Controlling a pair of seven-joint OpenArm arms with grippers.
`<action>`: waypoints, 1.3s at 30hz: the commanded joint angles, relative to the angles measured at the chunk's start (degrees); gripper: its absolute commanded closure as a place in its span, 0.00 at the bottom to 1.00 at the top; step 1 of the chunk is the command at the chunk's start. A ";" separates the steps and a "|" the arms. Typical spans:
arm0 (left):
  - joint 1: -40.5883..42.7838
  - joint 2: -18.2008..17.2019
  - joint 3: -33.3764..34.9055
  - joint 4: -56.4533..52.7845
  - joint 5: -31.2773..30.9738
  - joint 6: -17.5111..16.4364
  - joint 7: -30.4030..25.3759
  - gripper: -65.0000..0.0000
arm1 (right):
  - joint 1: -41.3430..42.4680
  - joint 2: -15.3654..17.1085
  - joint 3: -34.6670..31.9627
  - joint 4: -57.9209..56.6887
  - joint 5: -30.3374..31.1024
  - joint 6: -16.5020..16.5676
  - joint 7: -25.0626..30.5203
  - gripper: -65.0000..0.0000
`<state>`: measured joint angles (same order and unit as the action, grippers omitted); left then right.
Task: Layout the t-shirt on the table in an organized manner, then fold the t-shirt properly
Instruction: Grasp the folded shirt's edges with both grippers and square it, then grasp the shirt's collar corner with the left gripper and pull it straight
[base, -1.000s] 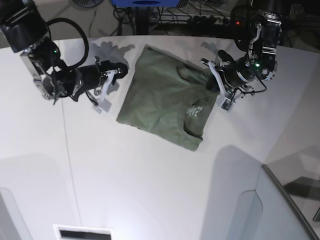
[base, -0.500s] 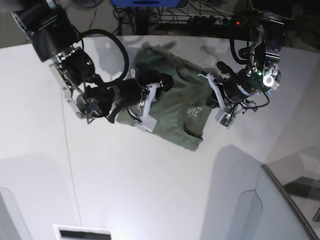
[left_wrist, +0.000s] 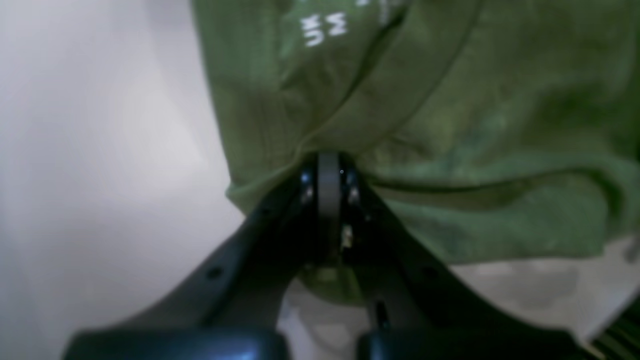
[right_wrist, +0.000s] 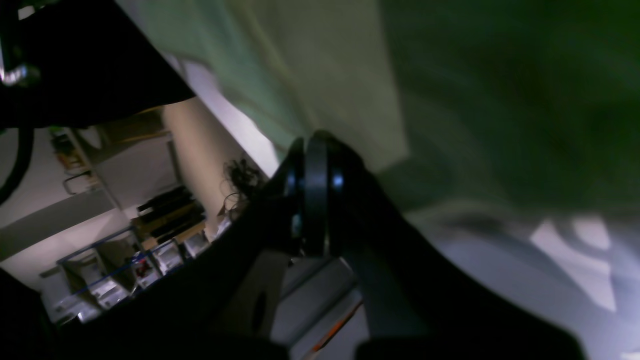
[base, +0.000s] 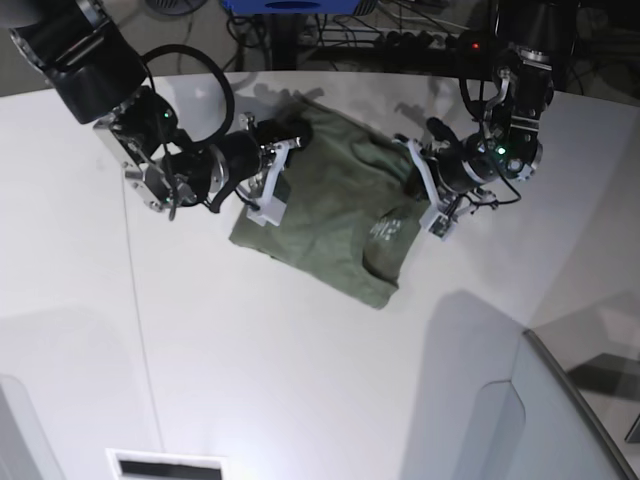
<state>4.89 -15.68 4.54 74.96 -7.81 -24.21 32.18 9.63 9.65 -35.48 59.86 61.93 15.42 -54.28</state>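
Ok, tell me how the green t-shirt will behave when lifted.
Likely floppy: the t-shirt already bunches into folds where the left claw pinches it. Probably light and drapes, sagging between claws. The fabric under the right claw looks thin, so it may slip.

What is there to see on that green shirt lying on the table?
The t-shirt is plain olive-green soft knit, lying partly folded into a rough rectangle on the white table, slightly rumpled. Its ribbed round collar points toward the near edge, with a small white printed neck label showing. The left gripper is shut on the fabric's edge beside the collar; the right gripper is pressing on the fabric near the opposite, far edge.
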 joint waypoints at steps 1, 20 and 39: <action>-0.53 -0.36 -0.36 -1.42 2.85 1.22 2.41 1.00 | 0.97 0.86 0.28 1.11 1.06 0.36 -0.18 1.00; -2.56 1.22 -22.34 20.65 -9.64 1.04 21.22 1.00 | -5.80 6.48 12.94 23.97 1.15 0.10 -1.94 1.00; -13.81 -0.01 -11.79 -9.24 -23.70 0.95 12.87 0.06 | -10.02 12.81 26.03 24.94 0.97 0.27 -1.76 1.00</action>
<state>-8.08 -14.81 -6.90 64.79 -30.72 -22.87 45.80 -1.17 21.76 -9.85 83.99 61.56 15.29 -56.60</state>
